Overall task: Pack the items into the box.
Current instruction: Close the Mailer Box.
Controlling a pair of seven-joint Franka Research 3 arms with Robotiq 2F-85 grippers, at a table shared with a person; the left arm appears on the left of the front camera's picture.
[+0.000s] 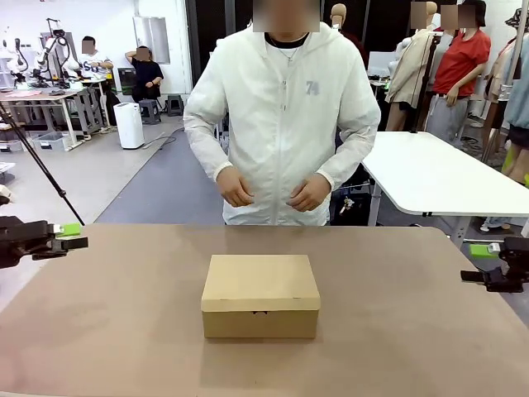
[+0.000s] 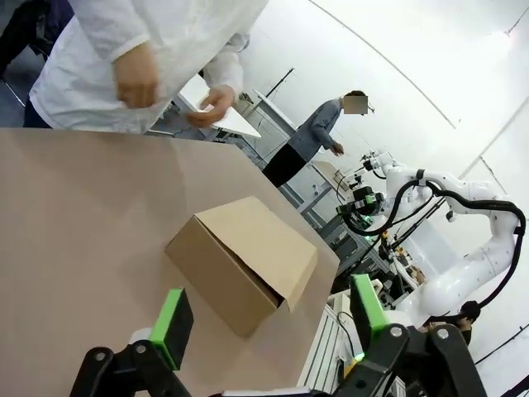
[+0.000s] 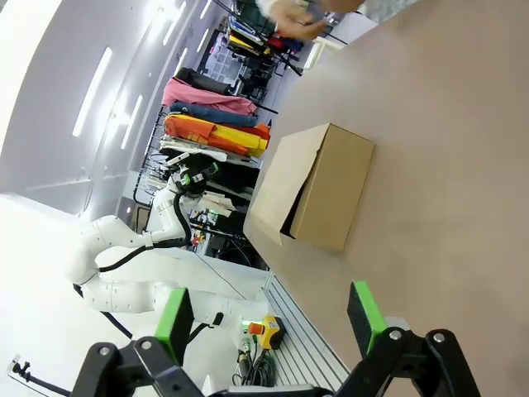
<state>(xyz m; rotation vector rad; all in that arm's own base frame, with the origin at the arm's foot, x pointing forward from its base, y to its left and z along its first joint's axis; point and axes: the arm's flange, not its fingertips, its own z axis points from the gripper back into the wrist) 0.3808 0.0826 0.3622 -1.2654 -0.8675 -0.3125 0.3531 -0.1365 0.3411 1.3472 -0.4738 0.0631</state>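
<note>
The brown cardboard box point(image 1: 260, 294) sits in the middle of the table with its flap lid down; it also appears in the left wrist view point(image 2: 240, 265) and the right wrist view point(image 3: 318, 186). The pouch, stapler and utility knife are out of view. My left gripper point(image 1: 78, 236) hovers at the table's left edge, open and empty, well left of the box point(image 2: 271, 318). My right gripper point(image 1: 469, 262) hangs at the right edge, also open and empty point(image 3: 271, 318). The person stands at the far side with both hands point(image 1: 235, 188) curled near the waist.
The brown tabletop point(image 1: 124, 322) is bare around the box on all sides. A white table point(image 1: 438, 174) stands behind at the right. A tripod leg point(image 1: 41, 174) slants past the far left corner.
</note>
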